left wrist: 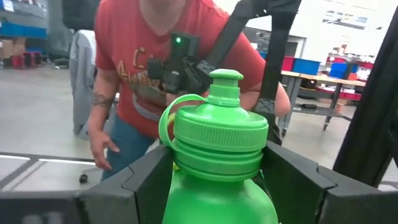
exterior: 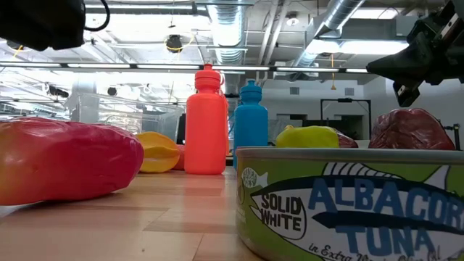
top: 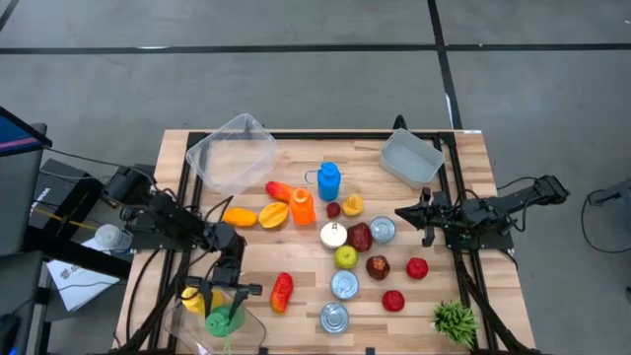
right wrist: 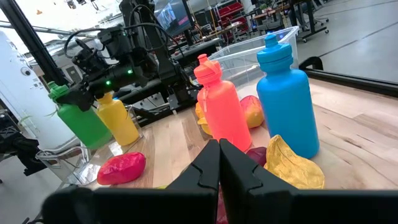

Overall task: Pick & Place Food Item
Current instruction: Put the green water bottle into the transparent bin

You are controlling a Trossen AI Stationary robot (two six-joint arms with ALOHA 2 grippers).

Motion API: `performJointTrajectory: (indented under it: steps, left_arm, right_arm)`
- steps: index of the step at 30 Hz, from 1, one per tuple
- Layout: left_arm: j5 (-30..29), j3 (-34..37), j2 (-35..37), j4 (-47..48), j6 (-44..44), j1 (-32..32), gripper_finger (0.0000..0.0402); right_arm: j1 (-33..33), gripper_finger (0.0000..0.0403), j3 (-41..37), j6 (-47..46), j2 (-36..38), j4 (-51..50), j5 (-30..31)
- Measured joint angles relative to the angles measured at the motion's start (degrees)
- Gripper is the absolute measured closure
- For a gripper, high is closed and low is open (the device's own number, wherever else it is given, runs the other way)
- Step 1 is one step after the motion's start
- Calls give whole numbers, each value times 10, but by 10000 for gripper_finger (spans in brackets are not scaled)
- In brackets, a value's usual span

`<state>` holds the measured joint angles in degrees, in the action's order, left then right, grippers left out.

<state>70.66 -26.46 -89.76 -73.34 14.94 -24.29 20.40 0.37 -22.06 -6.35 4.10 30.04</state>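
A green bottle (left wrist: 217, 155) with a screw cap and carry loop stands upright at the table's near left corner, and my left gripper (top: 230, 299) is part open around it. Beside it, a yellow bottle (right wrist: 118, 118) stands in a clear container (right wrist: 93, 163). The green bottle (right wrist: 81, 121) is over or in the same container; whether its base rests there is hidden. My right gripper (top: 404, 212) waits shut at the table's right, over the wood, touching nothing. My left gripper has the green bottle's shoulder, just below the cap (left wrist: 186, 186), between its two fingers (left wrist: 146, 183), one on each side. The fingers come in level from the table's far side. The bottle stays upright.
Orange (top: 303, 207) and blue (top: 329, 180) bottles, cans (top: 344, 285), a tuna can (exterior: 348, 203), a red food item (top: 282, 292) and fruit crowd the table's middle. Clear bins stand at the back (top: 232, 153) (top: 411, 158). A person (left wrist: 155, 62) stands beyond the near edge.
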Motion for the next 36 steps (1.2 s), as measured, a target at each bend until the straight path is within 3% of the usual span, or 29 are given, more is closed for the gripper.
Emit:
performJointTrajectory:
  steps: [18,36]
  left_arm:
    - [23,0,-50,-14,-41,14,179]
    - [22,0,-50,80,-131,14,179]
  right_arm:
    - [0,403,0,0,0,0,0]
    - [0,403,0,0,0,0,0]
